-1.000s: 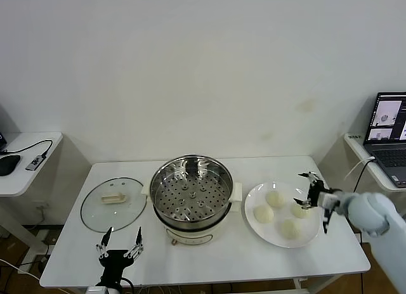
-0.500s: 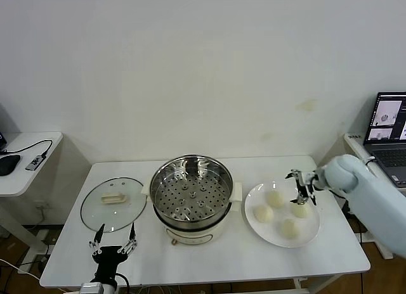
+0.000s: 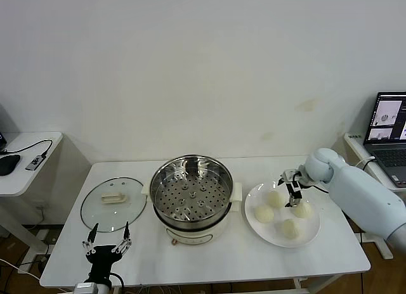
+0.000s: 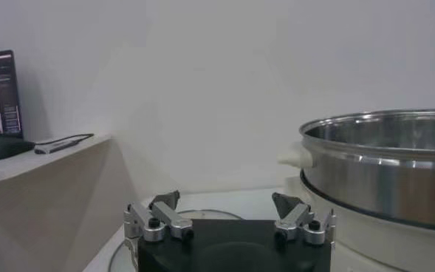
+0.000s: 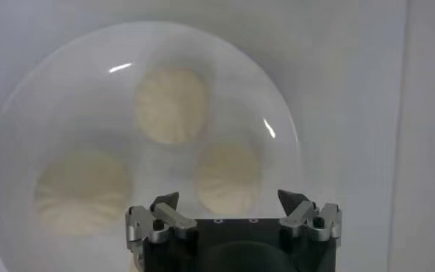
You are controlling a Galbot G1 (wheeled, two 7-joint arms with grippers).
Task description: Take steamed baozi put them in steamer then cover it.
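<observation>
The steamer (image 3: 190, 199) stands open in the middle of the table, and its perforated tray holds nothing. Its steel wall (image 4: 383, 170) fills one side of the left wrist view. The glass cover (image 3: 113, 204) lies flat to its left. Several baozi sit on a white plate (image 3: 269, 236) to the right, among them a far one (image 3: 275, 198) and a right one (image 3: 302, 209). My right gripper (image 3: 290, 189) hovers open over the plate's far part, between those two. In the right wrist view this gripper (image 5: 232, 201) hangs above a baozi (image 5: 228, 176). My left gripper (image 3: 106, 234) (image 4: 226, 201) waits open near the front left edge.
A laptop (image 3: 387, 126) stands on a side table at the right. A mouse (image 3: 9, 164) and a cable lie on another side table at the left. A white wall rises behind the table.
My right gripper has swung left from the plate's right edge to between the far baozi and the right one. The left gripper has drifted left.
</observation>
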